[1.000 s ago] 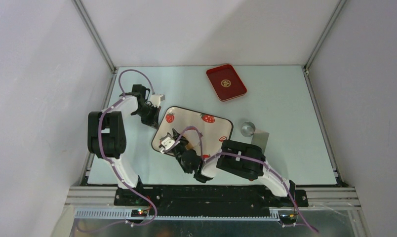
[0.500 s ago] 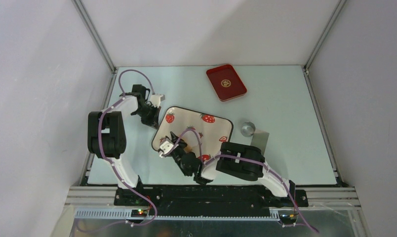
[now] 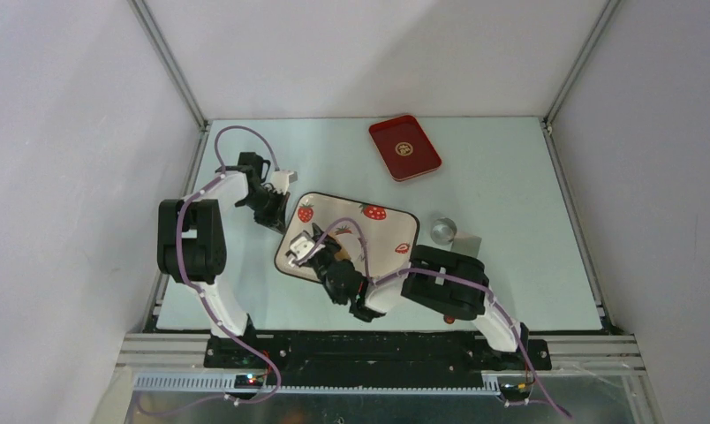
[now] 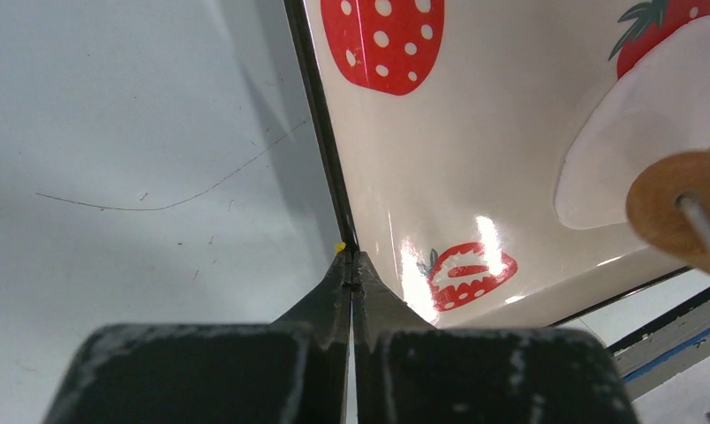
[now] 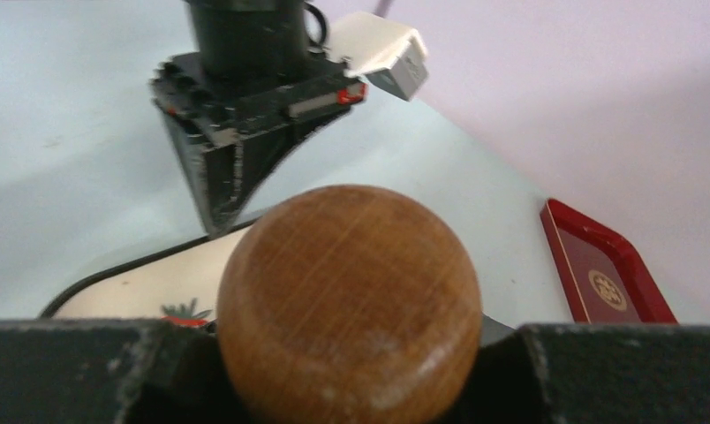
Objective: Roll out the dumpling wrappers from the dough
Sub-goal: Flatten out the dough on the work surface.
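The pale blue-green worktop (image 3: 510,265) carried every item. The cream rectangular tray with red strawberry prints and a dark rim (image 3: 385,231) lay near the middle of the worktop, in front of my two arms. The smaller red rectangular tray with a gold emblem (image 3: 405,147) lay well apart from it, toward the far edge.

My left end effector (image 4: 351,261) was fully closed, with its fingertips pressed together. The tips touched the dark rim of the strawberry tray on its left side.

My right end effector (image 5: 347,371) was over the near left part of the strawberry tray. It gripped a brown wooden rolling pin (image 5: 350,296), whose rounded end sat between the fingers.

One dumpling wrapper (image 4: 652,132), a thin flat white round of dough, lay on the strawberry tray. In the left wrist view the end of the rolling pin overlapped its near edge; contact could not be confirmed.

A small silvery round cup (image 3: 441,230) stood on the worktop just beside the tray's right edge.
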Robot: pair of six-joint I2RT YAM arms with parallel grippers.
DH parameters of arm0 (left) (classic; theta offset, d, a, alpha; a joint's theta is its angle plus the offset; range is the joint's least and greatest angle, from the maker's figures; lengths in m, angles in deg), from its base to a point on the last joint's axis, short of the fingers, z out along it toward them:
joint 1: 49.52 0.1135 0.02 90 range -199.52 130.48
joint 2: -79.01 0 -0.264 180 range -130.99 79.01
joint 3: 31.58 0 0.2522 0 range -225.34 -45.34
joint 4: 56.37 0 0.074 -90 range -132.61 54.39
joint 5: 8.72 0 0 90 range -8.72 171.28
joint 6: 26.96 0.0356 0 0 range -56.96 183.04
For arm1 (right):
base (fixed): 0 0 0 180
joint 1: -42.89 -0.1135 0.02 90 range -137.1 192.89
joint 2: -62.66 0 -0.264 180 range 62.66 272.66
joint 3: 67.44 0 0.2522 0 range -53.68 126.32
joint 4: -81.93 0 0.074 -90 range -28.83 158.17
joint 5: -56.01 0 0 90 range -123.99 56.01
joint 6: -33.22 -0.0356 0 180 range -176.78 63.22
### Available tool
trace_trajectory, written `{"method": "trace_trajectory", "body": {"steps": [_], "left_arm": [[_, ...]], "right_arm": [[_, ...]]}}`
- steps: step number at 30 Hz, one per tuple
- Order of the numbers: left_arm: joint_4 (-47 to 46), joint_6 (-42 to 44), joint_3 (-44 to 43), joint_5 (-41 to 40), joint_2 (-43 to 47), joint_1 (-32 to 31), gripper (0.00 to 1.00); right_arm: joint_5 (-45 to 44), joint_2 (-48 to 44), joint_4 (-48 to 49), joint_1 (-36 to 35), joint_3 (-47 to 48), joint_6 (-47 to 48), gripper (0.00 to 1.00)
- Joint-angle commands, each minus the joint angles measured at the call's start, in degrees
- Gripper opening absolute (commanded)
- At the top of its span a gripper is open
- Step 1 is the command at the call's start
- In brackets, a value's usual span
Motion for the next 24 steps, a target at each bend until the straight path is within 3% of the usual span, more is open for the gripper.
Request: {"method": "trace_trajectory", "body": {"steps": [1, 24], "left_arm": [[0.68, 0.05, 0.53, 1.42, 1.83, -0.48, 0.0], [0.65, 0.13, 0.61, 1.87, 1.96, -0.44, 0.0]], "right_arm": [[-2.14, -2.4, -2.84, 2.5, -0.27, -4.83, 0.0], [-2.37, 2.38, -5.66, 0.05, 0.78, -8.8, 0.0]]}}
